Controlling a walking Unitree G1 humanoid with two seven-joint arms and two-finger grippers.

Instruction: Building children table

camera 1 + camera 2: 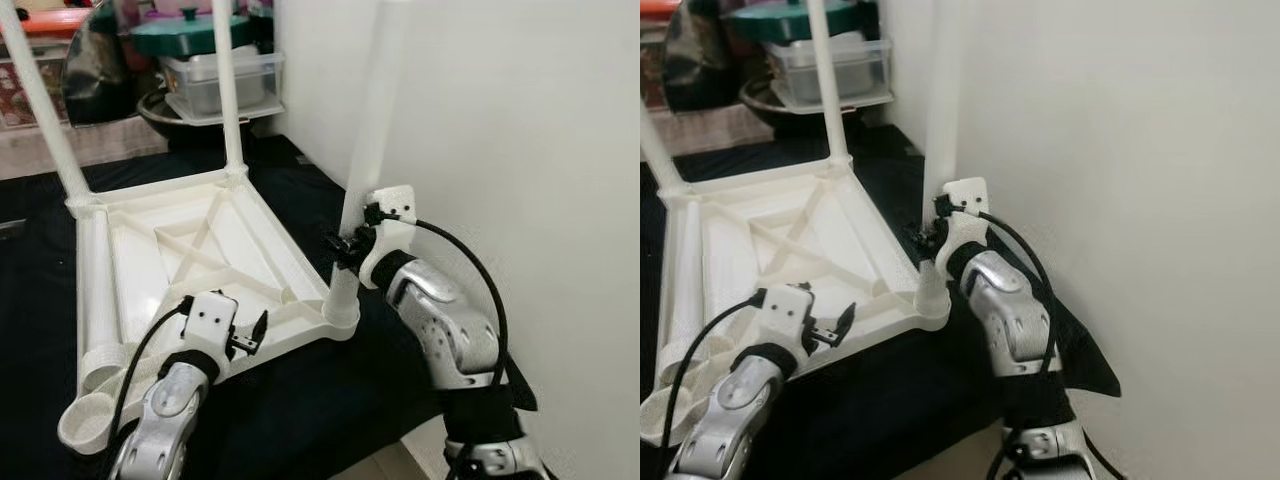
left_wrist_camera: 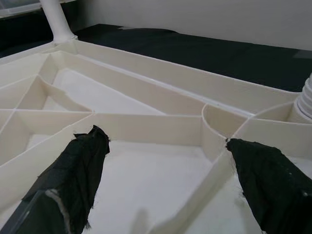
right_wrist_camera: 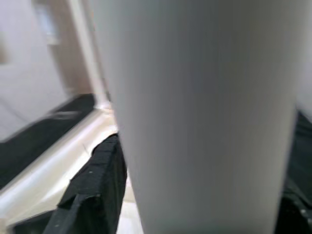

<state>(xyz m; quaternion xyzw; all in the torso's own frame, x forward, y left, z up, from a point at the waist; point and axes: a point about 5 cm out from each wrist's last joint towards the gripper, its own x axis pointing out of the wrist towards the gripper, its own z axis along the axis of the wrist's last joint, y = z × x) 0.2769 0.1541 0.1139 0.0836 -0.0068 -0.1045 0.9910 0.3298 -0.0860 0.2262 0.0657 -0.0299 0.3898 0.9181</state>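
A white plastic children's table (image 1: 200, 250) lies upside down on a black cloth (image 1: 300, 400). Two legs (image 1: 232, 90) stand upright in its far corners. A third leg (image 1: 372, 130) stands in the near right corner socket (image 1: 341, 305), and my right gripper (image 1: 345, 245) is shut on it low down. In the right wrist view this leg (image 3: 195, 112) is pressed against a black finger (image 3: 97, 190). My left gripper (image 1: 255, 335) hovers open over the table's near edge; its fingers (image 2: 78, 175) straddle the ribbed underside (image 2: 146, 126). A loose leg (image 1: 95, 310) lies along the table's left side.
A white wall (image 1: 520, 150) runs close along the right, just behind the held leg. Plastic containers and a dark bowl (image 1: 215, 75) are stacked at the back. Bare floor shows below the cloth's near edge (image 1: 385, 465).
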